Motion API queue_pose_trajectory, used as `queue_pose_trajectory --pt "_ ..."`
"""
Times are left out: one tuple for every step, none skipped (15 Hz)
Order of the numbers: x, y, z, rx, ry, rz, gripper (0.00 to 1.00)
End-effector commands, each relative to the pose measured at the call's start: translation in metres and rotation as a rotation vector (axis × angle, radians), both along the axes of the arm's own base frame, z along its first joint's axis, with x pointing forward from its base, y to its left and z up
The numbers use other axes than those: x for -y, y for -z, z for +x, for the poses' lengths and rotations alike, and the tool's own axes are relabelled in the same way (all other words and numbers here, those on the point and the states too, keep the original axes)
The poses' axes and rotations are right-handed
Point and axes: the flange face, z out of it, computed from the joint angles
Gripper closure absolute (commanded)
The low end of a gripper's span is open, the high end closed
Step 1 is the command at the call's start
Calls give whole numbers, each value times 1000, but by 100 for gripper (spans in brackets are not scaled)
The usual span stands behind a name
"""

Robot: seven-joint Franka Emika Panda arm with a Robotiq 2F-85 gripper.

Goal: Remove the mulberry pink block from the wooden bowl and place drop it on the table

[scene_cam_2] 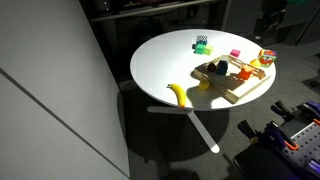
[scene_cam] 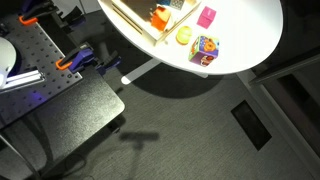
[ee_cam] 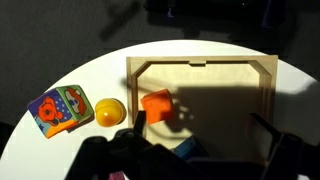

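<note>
The mulberry pink block [scene_cam: 207, 16] lies on the white table [scene_cam: 245, 30], outside the wooden bowl [scene_cam: 132, 17], in both exterior views [scene_cam_2: 235, 54]. In the wrist view only a pink sliver [ee_cam: 118, 176] shows at the bottom edge, beside the bowl. My gripper [ee_cam: 195, 116] hangs open and empty over the wooden bowl [ee_cam: 200, 62], its fingers wide apart. An orange block [ee_cam: 157, 107] lies in the bowl by the left finger. A dark blue object [ee_cam: 185, 148] sits in shadow low between the fingers. The gripper does not show clearly in either exterior view.
A multicoloured cube [ee_cam: 60, 110] and a yellow ball [ee_cam: 108, 110] sit on the table beside the bowl. A banana [scene_cam_2: 180, 95] lies near the table's front edge. Green blocks stand behind the bowl. A dark perforated bench [scene_cam: 40, 70] stands off the table.
</note>
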Motion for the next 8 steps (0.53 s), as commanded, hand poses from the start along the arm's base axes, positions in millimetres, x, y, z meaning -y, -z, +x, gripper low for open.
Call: queue_pose_trajectory --pt "-4 -19 -15 25 -6 8 0" --pt "-4 -22 -17 35 -2 11 0" --pt "-3 -24 -18 40 0 12 0" --pt "-3 -26 -19 48 4 12 0" --pt "-3 -26 -18 54 5 12 0" --pt "-2 -20 -11 34 -1 1 0" --pt "-3 -21 -12 37 -1 1 0" --pt "-3 -22 -13 38 -1 1 0"
